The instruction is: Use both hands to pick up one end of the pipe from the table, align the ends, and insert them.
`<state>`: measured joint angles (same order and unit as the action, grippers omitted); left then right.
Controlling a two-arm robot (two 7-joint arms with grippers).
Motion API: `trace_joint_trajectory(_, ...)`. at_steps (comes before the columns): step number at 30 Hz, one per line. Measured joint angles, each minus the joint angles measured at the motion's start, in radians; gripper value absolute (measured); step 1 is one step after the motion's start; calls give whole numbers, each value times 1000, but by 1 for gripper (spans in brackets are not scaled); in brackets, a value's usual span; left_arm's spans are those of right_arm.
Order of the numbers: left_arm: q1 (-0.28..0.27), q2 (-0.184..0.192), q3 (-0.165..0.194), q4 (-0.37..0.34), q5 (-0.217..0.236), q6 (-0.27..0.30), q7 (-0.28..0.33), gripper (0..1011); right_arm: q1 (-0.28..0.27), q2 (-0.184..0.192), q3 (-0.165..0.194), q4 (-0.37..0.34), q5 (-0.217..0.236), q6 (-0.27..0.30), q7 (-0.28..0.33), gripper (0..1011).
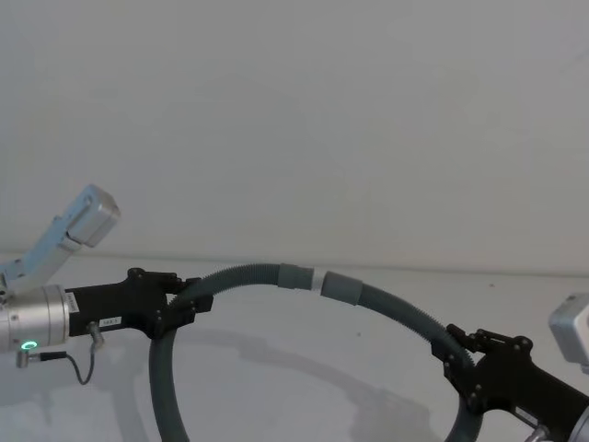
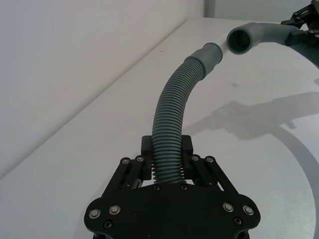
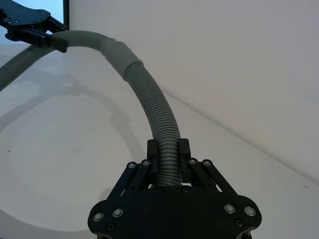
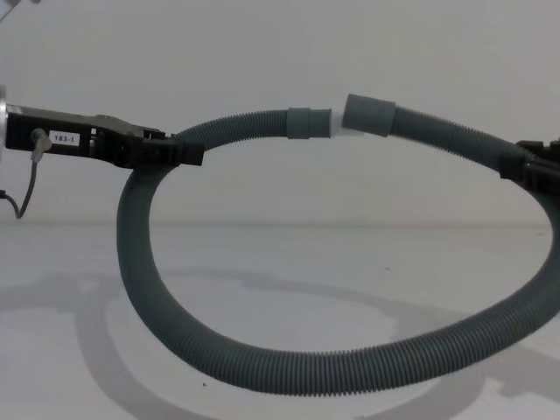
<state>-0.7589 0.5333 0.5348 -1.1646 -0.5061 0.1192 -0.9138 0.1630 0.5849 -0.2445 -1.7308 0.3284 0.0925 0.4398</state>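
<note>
The dark-grey corrugated pipe (image 4: 262, 372) is held up in a loop, its low bend near the white table (image 4: 280, 280). My left gripper (image 1: 184, 302) (image 4: 188, 156) is shut on the pipe a short way behind the smooth collar (image 4: 299, 122) with the white tip (image 4: 337, 125). My right gripper (image 1: 456, 354) (image 4: 516, 166) is shut on the pipe behind the wider sleeve (image 4: 367, 115). The tip sits right at the sleeve's mouth, the sleeve slightly tilted. In the left wrist view the collar (image 2: 209, 54) lies just beside the open sleeve mouth (image 2: 239, 40).
A plain white wall (image 1: 294, 120) rises behind the table's back edge. A thin black cable (image 1: 87, 364) hangs from my left arm. The pipe's shadow falls across the table under the loop.
</note>
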Motion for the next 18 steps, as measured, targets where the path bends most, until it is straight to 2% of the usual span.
trace_joint_trajectory(18,39,45,-19,-69,-23,8,47,301,-45,35,46,-38,26,-19,-4,221)
